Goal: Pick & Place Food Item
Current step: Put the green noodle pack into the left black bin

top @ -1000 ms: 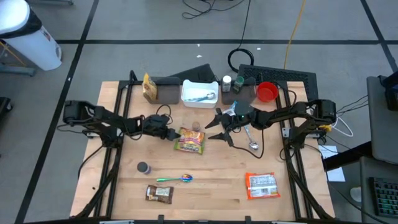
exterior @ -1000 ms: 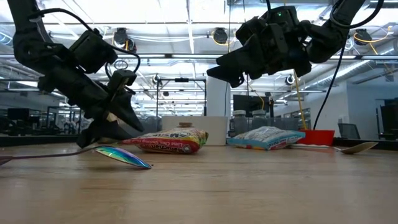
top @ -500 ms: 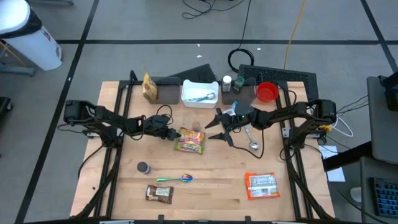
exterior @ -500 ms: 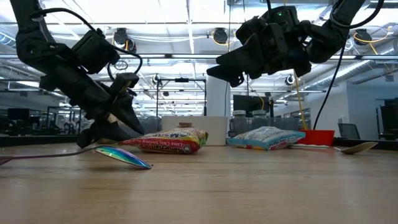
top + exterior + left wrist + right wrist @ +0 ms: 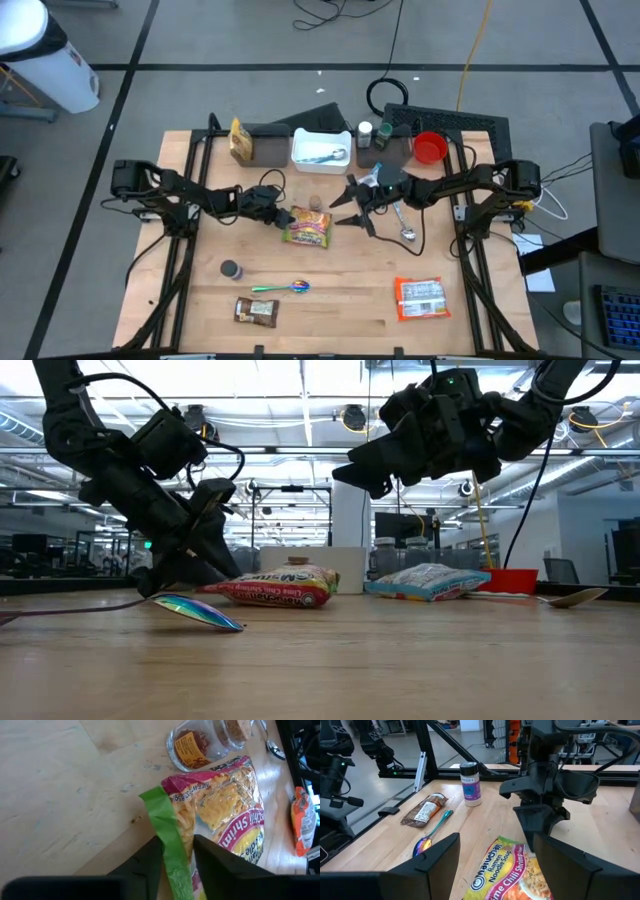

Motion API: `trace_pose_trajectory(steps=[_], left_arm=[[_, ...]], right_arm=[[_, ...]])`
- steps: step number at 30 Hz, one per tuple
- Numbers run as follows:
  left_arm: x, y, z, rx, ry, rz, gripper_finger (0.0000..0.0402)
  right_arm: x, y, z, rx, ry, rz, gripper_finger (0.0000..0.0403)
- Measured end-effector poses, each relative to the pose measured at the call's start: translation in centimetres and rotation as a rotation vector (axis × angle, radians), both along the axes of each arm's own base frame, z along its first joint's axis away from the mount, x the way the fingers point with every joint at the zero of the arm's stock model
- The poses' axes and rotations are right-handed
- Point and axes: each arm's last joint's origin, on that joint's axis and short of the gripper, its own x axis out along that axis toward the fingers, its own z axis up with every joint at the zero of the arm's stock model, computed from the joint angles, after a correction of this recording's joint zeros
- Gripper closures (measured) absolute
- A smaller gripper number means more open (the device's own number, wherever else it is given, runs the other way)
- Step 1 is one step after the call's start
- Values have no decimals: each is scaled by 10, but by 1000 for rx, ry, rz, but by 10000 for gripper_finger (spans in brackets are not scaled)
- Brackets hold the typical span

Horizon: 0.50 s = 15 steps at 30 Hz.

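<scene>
A: Change since a second ago?

B: Left claw [image 5: 278,216] sits closer against the ramen packet [image 5: 306,227]; in the low view the arm has moved a little to the right. The packet lies where it lay. Right claw [image 5: 352,207] unmoved.

A: Left claw, state?

B: Fingers [image 5: 142,865] straddle the packet's green sealed end, one on each side, closing toward it. Whether they already pinch it, cannot tell.

A: Right claw?

B: Spread wide, holding nothing, raised above the tabletop [image 5: 340,300] just right of the packet.

A: The packet, description?

B: Flat plastic pouch, green seal strip at its left end, magenta and yellow print, clear window showing pale noodles; lettering reads "Ramen Noodle Soup, Lime Chili Shrimp". It lies flat on the tabletop near the middle, between the two claws.

A: Neighbours?

B: Small glass jar [image 5: 317,203] just beyond its far edge. Iridescent spoon [image 5: 283,288] nearer, well apart. Orange snack bag [image 5: 420,298] at near right.
</scene>
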Motion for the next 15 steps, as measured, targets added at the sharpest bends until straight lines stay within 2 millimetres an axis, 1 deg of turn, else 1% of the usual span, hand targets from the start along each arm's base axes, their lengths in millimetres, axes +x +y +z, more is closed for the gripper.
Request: trace_pose_trajectory(steps=[6, 7, 15], left_arm=[[1, 3, 3, 3, -31, -25, 385], [2, 5, 4, -3, -36, -33, 393], [15, 15, 18, -95, -108, -139, 396]], right_arm=[[0, 1, 0, -8, -2, 4, 154], [0, 1, 0, -8, -2, 4, 154], [0, 1, 0, -10, -2, 4, 154]])
